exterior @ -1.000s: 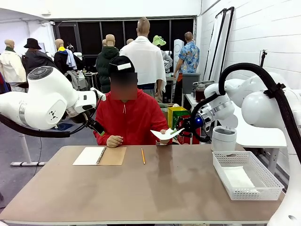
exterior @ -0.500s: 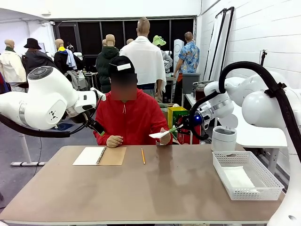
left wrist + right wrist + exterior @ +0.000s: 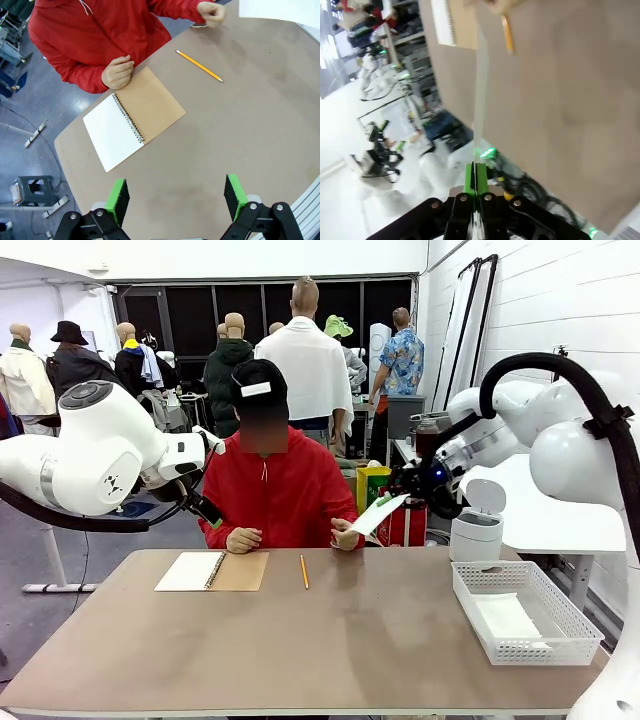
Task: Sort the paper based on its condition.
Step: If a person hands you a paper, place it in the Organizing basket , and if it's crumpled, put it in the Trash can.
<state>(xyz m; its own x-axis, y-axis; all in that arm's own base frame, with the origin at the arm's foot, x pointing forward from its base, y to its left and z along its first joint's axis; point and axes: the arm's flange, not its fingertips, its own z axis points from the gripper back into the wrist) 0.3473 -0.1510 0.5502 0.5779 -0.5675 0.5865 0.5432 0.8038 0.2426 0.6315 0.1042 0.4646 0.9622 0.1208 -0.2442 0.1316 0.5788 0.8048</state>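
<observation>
Right gripper (image 3: 402, 490) clamped on thin white paper sheet (image 3: 377, 514) above brown worktop (image 3: 330, 640) far edge, left gripper (image 3: 175, 197) spread wide, holding nothing

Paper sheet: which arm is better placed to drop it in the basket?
Right. Its tool is shut on the paper sheet, raised on the basket's side. The left tool is open over the notebook.

A flat white sheet of paper (image 3: 378, 514) is held tilted in the air above the table's far edge, at about one o'clock from centre, seen edge-on (image 3: 479, 95) in the right wrist view.
</observation>
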